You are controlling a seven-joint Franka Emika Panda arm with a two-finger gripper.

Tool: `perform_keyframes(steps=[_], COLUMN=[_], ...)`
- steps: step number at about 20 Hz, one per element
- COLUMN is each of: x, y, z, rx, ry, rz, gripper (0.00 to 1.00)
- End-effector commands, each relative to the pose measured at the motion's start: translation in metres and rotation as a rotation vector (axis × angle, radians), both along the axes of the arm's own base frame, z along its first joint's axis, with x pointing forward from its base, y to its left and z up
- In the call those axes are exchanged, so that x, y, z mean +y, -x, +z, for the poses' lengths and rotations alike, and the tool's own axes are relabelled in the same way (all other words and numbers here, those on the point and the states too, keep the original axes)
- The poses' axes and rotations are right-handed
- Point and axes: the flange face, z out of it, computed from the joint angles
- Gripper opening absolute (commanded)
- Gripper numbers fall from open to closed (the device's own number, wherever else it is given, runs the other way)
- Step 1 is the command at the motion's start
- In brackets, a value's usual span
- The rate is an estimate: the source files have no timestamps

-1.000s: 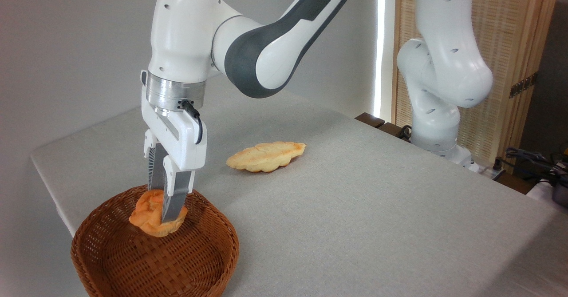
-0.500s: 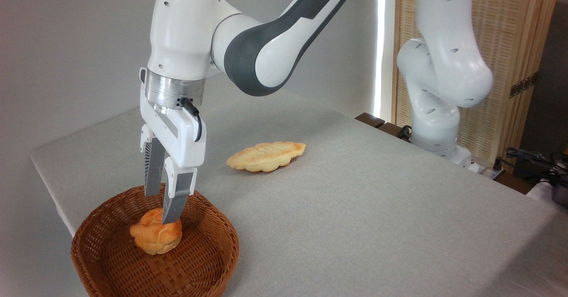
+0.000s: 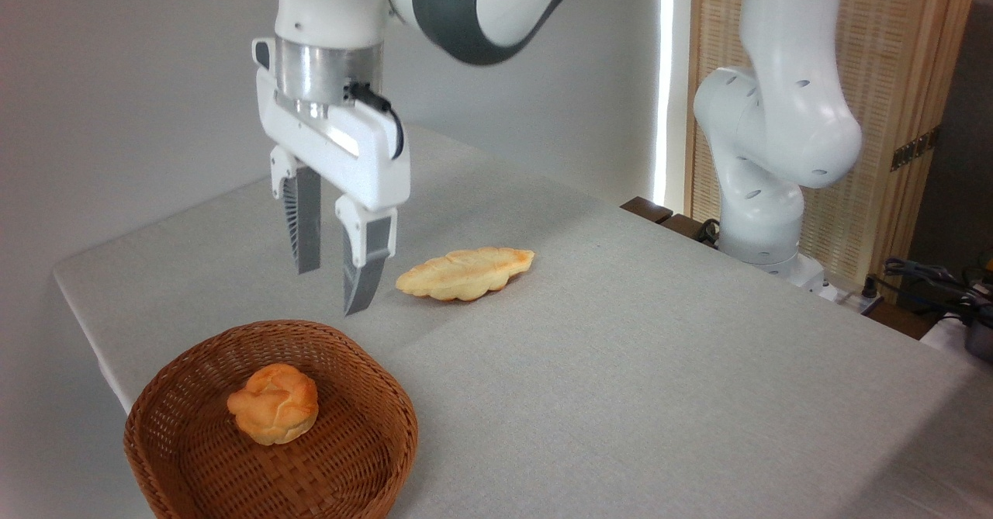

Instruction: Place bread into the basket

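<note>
The gripper (image 3: 332,290) hangs in the air with its two fingers (image 3: 306,228) spread apart and nothing between them. The tips point down at a slight tilt, clear of everything beneath.

Below it and a little to the left sits the bun (image 3: 273,403), resting on the floor of the basket (image 3: 372,457), slightly toward the back wall and free of the rim. It is upright, cracked top up, and nothing touches it. The basket's far-right rim lies under and just forward of the fingertips.

To the right of the gripper, at about fingertip height in the picture, the pastry (image 3: 465,273) lies flat on the table (image 3: 659,364), close to the nearer finger but, as far as can be told, not touching it. Farther right stands a second robot arm, well apart from all of this.

Judged from how things lie, the task looks done: the bun is inside and released. What is left to go wrong is small. A sideways swing to the right at low height could clip the pastry and shove it across the cloth. A drop back down could catch the basket rim and tip or drag it, since a light wicker basket slides easily, and the bun could roll out. Rising clear first avoids both.
</note>
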Motion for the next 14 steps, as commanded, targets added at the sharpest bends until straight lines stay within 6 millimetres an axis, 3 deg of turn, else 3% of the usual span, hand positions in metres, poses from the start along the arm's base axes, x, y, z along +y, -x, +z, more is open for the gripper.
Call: perform_keyframes(steps=[1, 14], x=[0.0186, 0.0223], y=[0.0084, 0.0133], z=[0.0149, 0.0108], rx=[0.137, 0.188], ry=[-0.029, -0.025], rz=[0.042, 0.039], gripper=[1.0, 1.0])
